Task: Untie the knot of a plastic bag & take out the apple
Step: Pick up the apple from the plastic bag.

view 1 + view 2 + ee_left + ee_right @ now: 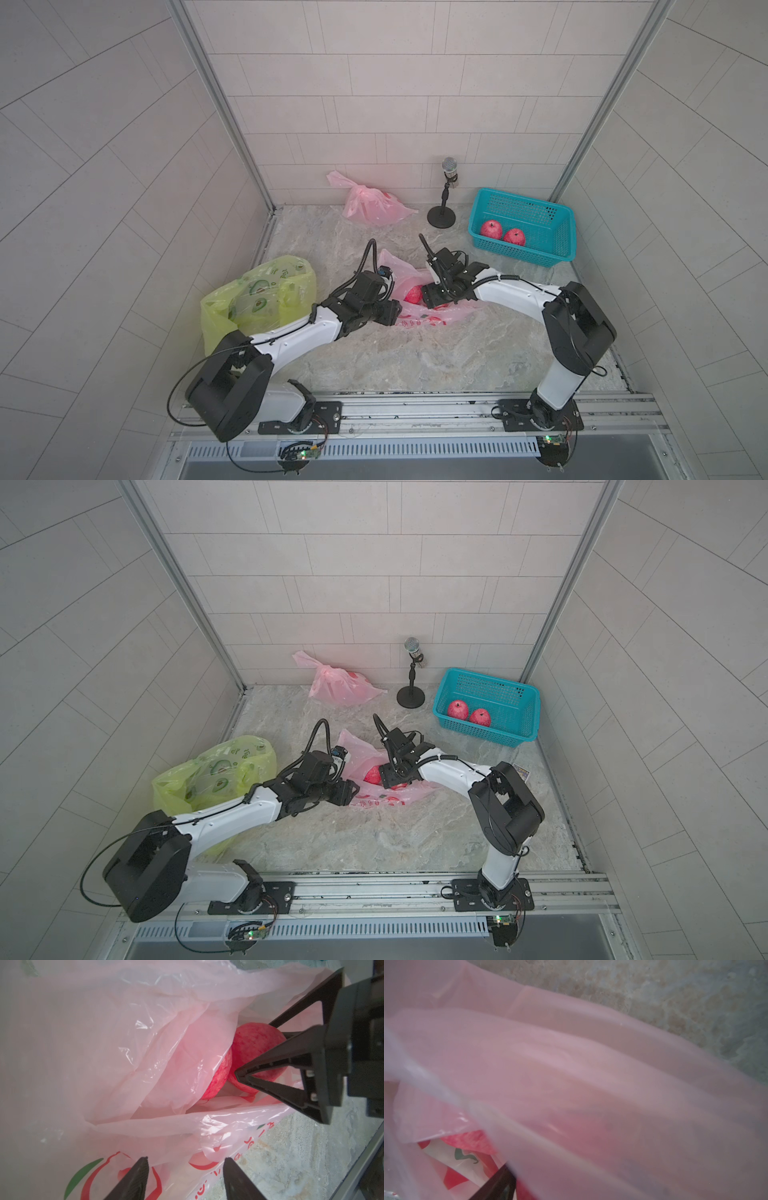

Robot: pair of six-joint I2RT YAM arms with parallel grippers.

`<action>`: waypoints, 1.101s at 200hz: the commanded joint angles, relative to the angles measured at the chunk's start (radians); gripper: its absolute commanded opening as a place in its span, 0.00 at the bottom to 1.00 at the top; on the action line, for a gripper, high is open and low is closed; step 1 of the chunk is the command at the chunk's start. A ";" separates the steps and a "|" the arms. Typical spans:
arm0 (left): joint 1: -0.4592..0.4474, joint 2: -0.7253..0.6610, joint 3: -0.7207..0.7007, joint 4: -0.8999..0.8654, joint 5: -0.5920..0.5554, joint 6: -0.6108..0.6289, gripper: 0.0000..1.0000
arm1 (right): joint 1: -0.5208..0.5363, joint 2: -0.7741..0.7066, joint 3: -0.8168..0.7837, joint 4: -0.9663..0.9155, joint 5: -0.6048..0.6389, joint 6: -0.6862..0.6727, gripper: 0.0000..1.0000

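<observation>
At the centre of a grey, marble-veined tabletop, a thin, crinkled pink bag with red print lies slumped, its mouth gaping. Two round, red-speckled apples sit just inside it, bare to both top views.

The right gripper, stretched in from 3 o'clock, has its 2 black triangular fingers spread at either side of one apple. Whether they press the fruit cannot be told. The left gripper, stretched in from 8 o'clock, is released, its 2 pointed fingers apart over the bag's printed lower sheet.

Glossy film folds over part of the other apple in the left wrist view. The right wrist view is almost wholly veiled by the pink bag, blurred, with only 1 dark fingertip showing.

At 12 o'clock a far pink bag slumps against the tiled wall, near a microphone on a round-based stand. A teal lattice basket at 2 o'clock holds 2 red fruits. A yellow-green bag printed with avocados bulges at 9 o'clock, partly behind the left arm. Bare stone lies open from the pink bag to the metal rail at 6 o'clock.
</observation>
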 commanded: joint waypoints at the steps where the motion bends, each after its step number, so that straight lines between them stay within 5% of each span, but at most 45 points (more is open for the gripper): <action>1: -0.006 -0.004 0.018 -0.003 0.003 0.007 0.63 | 0.002 0.036 -0.019 -0.007 0.011 -0.001 0.82; 71: -0.005 0.002 0.023 0.003 -0.002 0.004 0.63 | 0.003 -0.012 -0.029 -0.021 -0.005 -0.008 0.63; 220: -0.003 0.002 0.034 0.020 -0.023 -0.005 0.64 | 0.001 -0.275 0.064 -0.144 -0.160 -0.013 0.63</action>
